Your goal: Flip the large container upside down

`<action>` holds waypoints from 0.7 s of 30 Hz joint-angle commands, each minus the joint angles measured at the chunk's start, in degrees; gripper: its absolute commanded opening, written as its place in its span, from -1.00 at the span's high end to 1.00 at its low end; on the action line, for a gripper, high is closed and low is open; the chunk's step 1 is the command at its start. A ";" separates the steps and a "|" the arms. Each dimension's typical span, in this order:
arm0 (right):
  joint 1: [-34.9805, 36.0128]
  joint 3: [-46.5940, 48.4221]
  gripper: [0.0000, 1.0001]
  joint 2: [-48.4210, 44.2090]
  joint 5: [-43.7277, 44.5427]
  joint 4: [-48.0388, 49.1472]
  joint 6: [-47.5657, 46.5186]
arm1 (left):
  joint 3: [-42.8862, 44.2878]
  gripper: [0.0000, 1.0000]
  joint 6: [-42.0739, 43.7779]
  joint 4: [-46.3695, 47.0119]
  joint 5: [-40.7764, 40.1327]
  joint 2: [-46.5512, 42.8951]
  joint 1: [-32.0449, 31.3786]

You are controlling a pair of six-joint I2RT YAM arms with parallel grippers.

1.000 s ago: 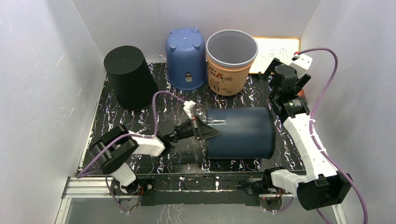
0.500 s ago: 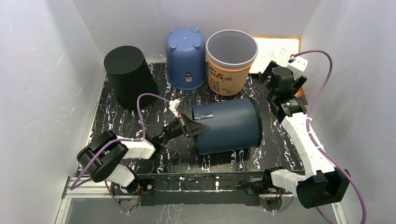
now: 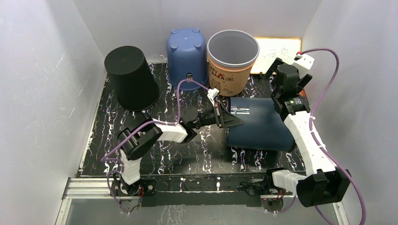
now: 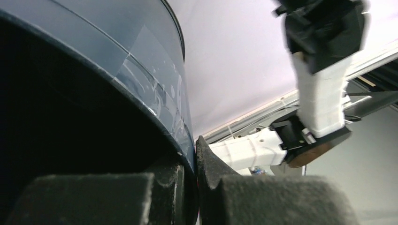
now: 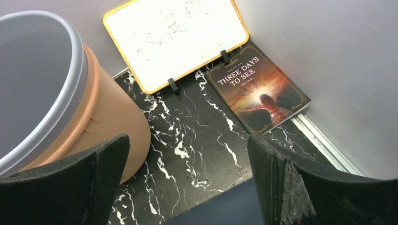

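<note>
The large dark navy container (image 3: 260,124) lies on its side on the black marbled mat (image 3: 155,117), its mouth toward the left. My left gripper (image 3: 227,119) is shut on its rim; in the left wrist view the rim (image 4: 187,154) sits pinched between the two pads, one inside the dark mouth and one outside. My right gripper (image 3: 284,93) is open and empty, above the container's far right end. In the right wrist view its fingers (image 5: 277,178) stand wide apart over a strip of the navy wall (image 5: 220,208).
At the back stand an upturned black bin (image 3: 130,77), an upturned blue bin (image 3: 187,58) and an upright orange bucket (image 3: 232,61). A whiteboard (image 5: 176,40) and a book (image 5: 258,89) lie at the back right corner. White walls enclose both sides.
The left arm has swung right and farther back with the container's rim in its jaws, so the container moved right, against the right arm. The right gripper stays open at about the same place.
</note>
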 commanded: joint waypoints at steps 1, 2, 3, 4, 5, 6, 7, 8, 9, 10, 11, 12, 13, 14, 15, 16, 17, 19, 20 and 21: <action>-0.51 1.09 -0.96 -0.77 -0.79 1.40 0.44 | 0.19 1.00 -0.37 21.21 -3.20 1.54 -1.01; -0.52 1.07 -0.96 -0.73 -1.03 1.39 0.48 | -0.59 1.00 -0.08 21.19 -3.47 2.09 -0.97; -0.60 0.99 -0.96 -0.78 -1.21 1.34 0.54 | -1.48 1.00 0.12 21.23 -3.61 2.51 -0.97; -0.61 1.03 -0.96 -0.85 -1.41 1.36 0.56 | -2.13 1.00 0.16 21.26 -3.64 2.91 -0.77; -0.66 1.06 -0.96 -0.99 -1.49 1.41 0.52 | -2.93 1.00 0.16 21.25 -3.66 3.19 -0.61; -0.69 1.26 -0.96 -1.15 -1.51 1.34 0.50 | -3.89 1.00 0.35 21.25 -3.65 3.34 -0.42; -0.70 1.36 -0.96 -1.34 -1.86 1.34 0.52 | -5.27 1.00 0.55 21.29 -3.71 3.33 -0.17; -0.70 1.53 -0.96 -1.66 -2.73 1.37 0.50 | -6.76 1.00 0.74 21.30 -3.85 3.22 0.24; -0.72 1.66 -0.96 -1.88 -3.63 1.20 0.48 | -8.70 1.00 1.02 21.26 -3.90 3.06 0.69; -0.70 1.80 -0.96 -2.12 -4.81 1.09 0.49 | -11.00 1.00 1.24 21.26 -4.10 2.84 1.52; -0.70 1.98 -0.96 -2.08 -5.89 0.47 0.40 | -13.33 1.00 1.49 21.25 -4.26 2.48 2.14; -0.71 2.29 -0.96 -1.93 -6.47 -0.21 0.41 | -15.69 1.00 1.89 21.27 -4.26 2.18 2.92; -0.70 2.40 -0.96 -1.91 -6.72 -0.96 0.34 | -17.73 1.00 2.14 21.26 -4.26 1.78 3.76; -0.71 2.14 -0.96 -1.98 -6.79 -1.21 0.32 | -19.71 1.00 2.58 21.25 -4.15 1.35 4.49; -0.70 1.75 -0.96 -2.21 -6.95 -1.29 0.42 | -21.18 1.00 2.98 21.27 -3.77 1.04 5.23; -0.70 1.28 -0.96 -2.53 -7.42 -1.32 0.45 | -22.41 1.00 3.24 21.25 -3.22 0.84 5.84; -0.70 0.95 -0.96 -2.81 -8.06 -1.49 0.49 | -23.38 1.00 3.50 21.25 -2.63 0.57 6.49; -0.70 0.59 -0.96 -3.45 -11.12 -2.66 1.08 | -25.10 1.00 3.75 21.30 -1.81 -0.15 7.70; -0.74 0.43 -0.96 -3.98 -13.43 -3.53 1.67 | -25.75 1.00 3.63 21.26 -1.46 -0.73 8.34; -0.70 -0.01 -0.96 -4.83 -16.02 -4.32 2.59 | -26.50 1.00 3.41 21.27 -1.33 -1.59 8.86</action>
